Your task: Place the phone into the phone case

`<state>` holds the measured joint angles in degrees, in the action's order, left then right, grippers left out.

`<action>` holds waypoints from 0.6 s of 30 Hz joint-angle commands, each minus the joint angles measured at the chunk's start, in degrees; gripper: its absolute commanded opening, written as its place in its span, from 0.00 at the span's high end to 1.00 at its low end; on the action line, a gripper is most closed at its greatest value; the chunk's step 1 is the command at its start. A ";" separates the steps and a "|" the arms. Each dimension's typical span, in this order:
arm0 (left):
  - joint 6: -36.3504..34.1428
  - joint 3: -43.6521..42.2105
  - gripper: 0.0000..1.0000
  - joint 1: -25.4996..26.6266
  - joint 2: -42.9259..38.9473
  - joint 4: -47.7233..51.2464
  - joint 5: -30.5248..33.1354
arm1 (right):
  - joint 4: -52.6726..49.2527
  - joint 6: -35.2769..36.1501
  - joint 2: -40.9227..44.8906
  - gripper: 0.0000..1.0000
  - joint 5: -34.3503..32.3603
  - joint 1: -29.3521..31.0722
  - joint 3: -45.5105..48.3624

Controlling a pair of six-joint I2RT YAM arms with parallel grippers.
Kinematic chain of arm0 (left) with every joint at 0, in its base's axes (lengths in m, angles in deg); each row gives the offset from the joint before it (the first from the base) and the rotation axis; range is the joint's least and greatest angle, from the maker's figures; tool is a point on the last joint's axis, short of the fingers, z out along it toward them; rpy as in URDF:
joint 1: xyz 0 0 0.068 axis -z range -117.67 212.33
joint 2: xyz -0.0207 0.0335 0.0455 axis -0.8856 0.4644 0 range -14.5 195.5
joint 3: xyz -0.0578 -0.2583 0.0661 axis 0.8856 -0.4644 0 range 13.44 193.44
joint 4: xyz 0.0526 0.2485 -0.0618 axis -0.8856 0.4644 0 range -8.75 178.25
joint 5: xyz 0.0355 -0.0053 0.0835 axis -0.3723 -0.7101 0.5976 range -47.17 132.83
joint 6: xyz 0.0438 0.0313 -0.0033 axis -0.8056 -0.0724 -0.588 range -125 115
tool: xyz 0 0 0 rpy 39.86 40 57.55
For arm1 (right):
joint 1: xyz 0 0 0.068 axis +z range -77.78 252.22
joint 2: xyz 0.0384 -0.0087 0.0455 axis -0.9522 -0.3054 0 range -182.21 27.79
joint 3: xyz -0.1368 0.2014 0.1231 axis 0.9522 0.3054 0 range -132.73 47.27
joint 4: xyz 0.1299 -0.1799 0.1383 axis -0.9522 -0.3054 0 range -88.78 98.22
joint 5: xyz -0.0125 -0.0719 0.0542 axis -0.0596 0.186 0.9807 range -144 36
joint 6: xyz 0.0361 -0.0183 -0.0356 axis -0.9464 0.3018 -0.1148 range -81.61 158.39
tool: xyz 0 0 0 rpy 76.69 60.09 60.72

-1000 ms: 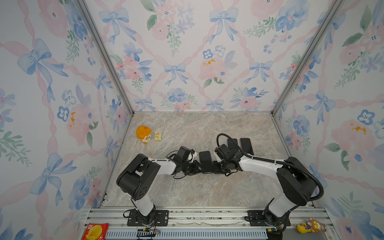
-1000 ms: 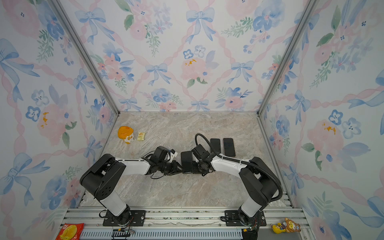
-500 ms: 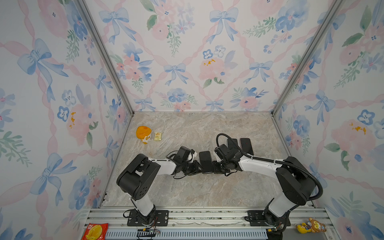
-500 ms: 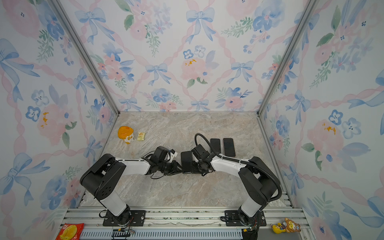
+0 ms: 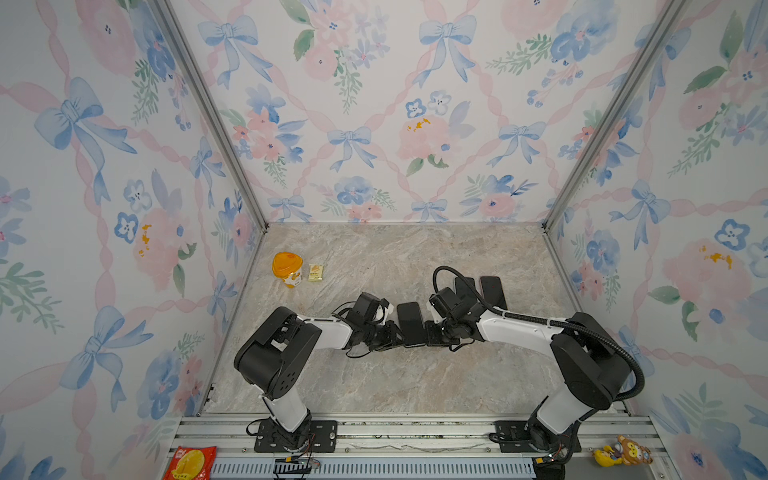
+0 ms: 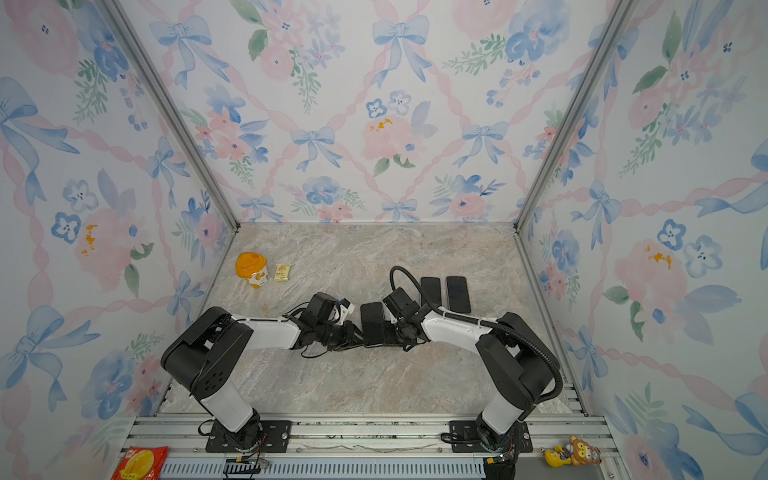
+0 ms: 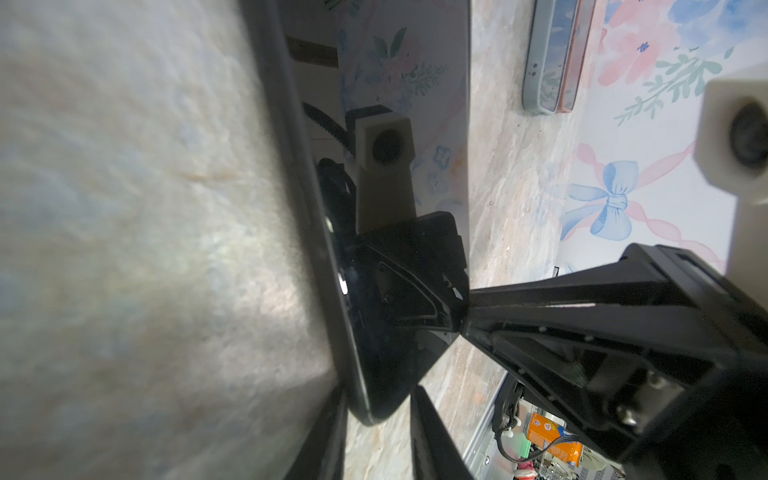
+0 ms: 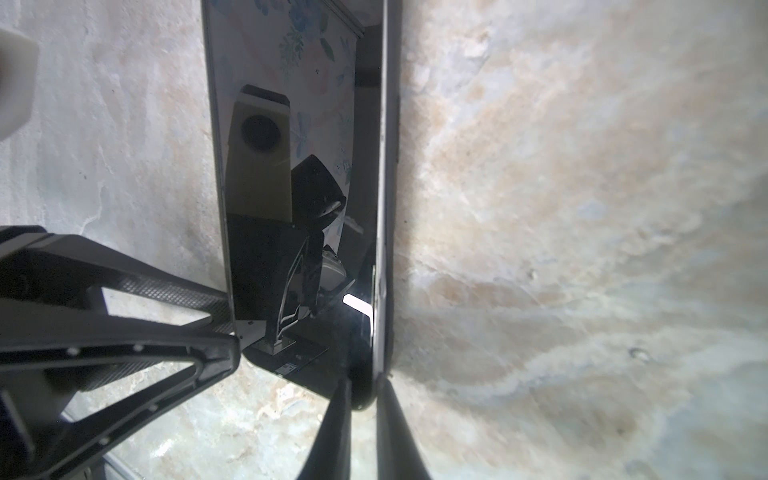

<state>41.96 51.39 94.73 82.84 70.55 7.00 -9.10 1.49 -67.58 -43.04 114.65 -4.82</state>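
Marble-look tabletop [image 5: 374,382] under flowered walls [image 5: 374,124], with the phone [image 5: 410,324] lying dark at its middle. Over the last second, saw the right gripper [image 8: 365,395] narrow to a tight pinch on the phone's near right corner; saw the left gripper [image 7: 376,409] barely alter, clamped across the near left corner (no other shift found in both top views). Judged from that: phone now gripped from both sides, ready to be lifted or pressed home. Cannot take the grey rim [image 8: 383,166] along its edge for the phone case with any certainty, so seating left unconfirmed. As for containers: at the back right, two cased phones [image 7: 540,62] side by side, each case filled; near the left wall, a lidded orange cup [image 5: 286,268], contents hidden, beside a small yellow packet [image 5: 316,272].
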 commanded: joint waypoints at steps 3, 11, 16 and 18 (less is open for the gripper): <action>-0.64 -1.83 0.72 -0.41 2.63 1.88 1.96 | 1.55 0.14 -6.35 0.87 0.99 1.22 1.82; -0.52 -2.18 0.73 -0.59 3.09 1.00 1.57 | 1.10 -0.22 -8.13 0.87 0.17 1.99 1.65; -0.45 -2.20 0.74 -0.76 3.05 0.82 1.39 | 1.04 -0.53 -9.00 0.88 -0.32 2.29 1.67; -0.55 -2.18 0.74 -0.76 3.09 0.70 1.30 | 0.80 -0.71 -9.11 0.88 -0.81 2.43 1.67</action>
<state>41.98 50.69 93.82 83.23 69.13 5.68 -9.06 0.85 -69.31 -42.80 114.65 -5.63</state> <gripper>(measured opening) 0.261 0.127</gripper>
